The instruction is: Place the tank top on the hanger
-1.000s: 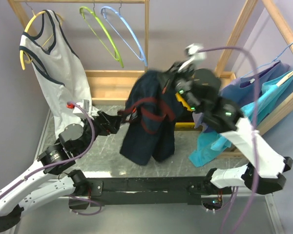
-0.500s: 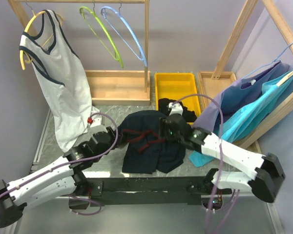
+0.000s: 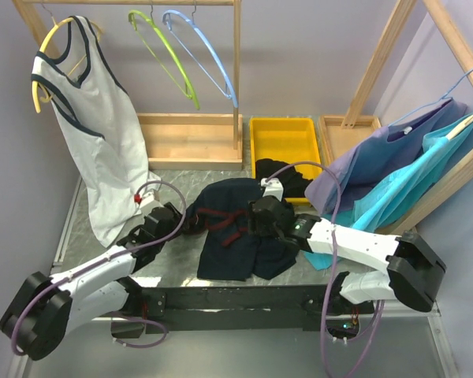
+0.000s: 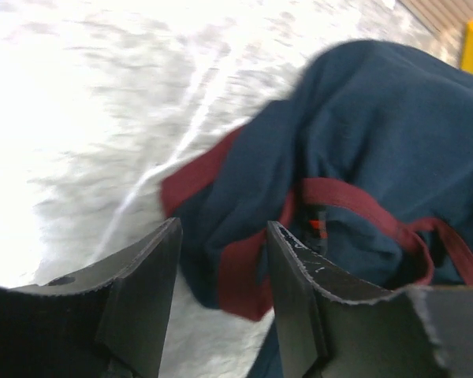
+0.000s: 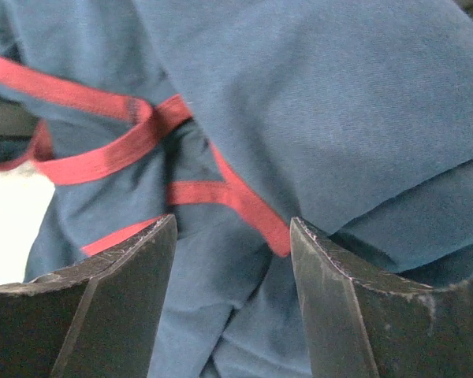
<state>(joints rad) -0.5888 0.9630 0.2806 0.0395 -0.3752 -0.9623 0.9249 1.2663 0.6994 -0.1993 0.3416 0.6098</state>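
Currently, in the top external view, the tank top lies crumpled on the counter, between the two arms and well apart from the lime-green hanger. That hanger hangs bare by its hook from the wooden rack at the rear, beside a light blue hanger. A white tank top hangs at the far left. The left arm meets the garment's left edge and the right arm its right side. This two-sided approach is judged to serve finding and spreading a strap or armhole opening. The yellow tray behind the counter shows a bare floor only in its far part. A black garment lies in its near part; whether it overlaps the rim cannot be told. The wooden tray to its right is partly covered by purple and teal garments hung on the right-hand frame.

In the left wrist view, the left jaws stand part-open with a clear gap and clamp nothing. A loop of red trim at the garment's edge lies on the counter just beyond the tips, in line with the gap.

In the right wrist view, the right jaws stand wide apart directly over the navy fabric, holding nothing. Crossing bands of red trim run between and ahead of them. The task is judged to be at an early stage: the garment needs a grip before any lift to the hanger.
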